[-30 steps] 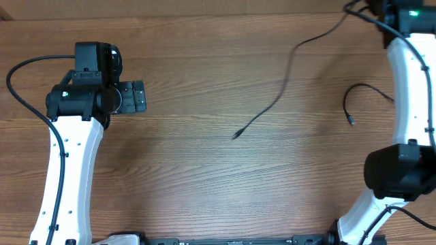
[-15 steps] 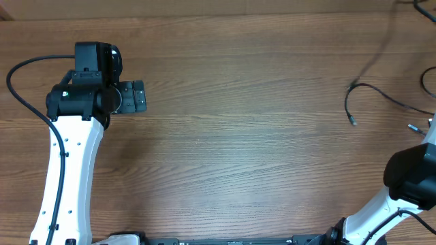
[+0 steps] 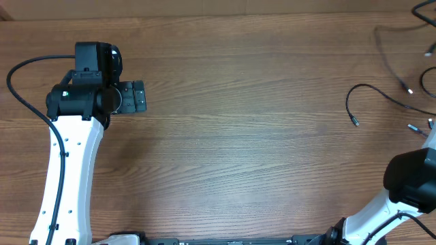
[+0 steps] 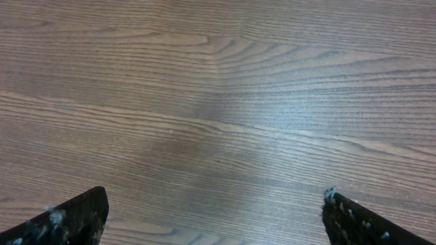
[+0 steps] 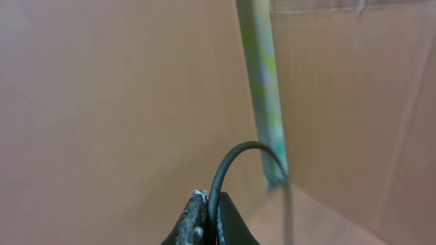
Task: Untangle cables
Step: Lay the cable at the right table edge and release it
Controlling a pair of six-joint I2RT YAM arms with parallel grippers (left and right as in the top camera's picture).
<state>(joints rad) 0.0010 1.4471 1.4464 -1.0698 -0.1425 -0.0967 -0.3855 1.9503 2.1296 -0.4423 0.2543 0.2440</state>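
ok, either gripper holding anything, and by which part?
Right gripper is shut on a cable, pinching its cord; where along the length cannot be told. Left gripper is open and empty.

Black cables (image 3: 368, 86), brown wood-grain table (image 3: 238, 136), white arms (image 3: 68, 170) with black joints (image 3: 92, 61), green strip (image 5: 262, 88).

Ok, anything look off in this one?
Yes. The thin black cables lie crowded at the far right edge of the wooden table, running out of the overhead view. The right gripper, shut on one black cord, faces a brown wall instead of the table.
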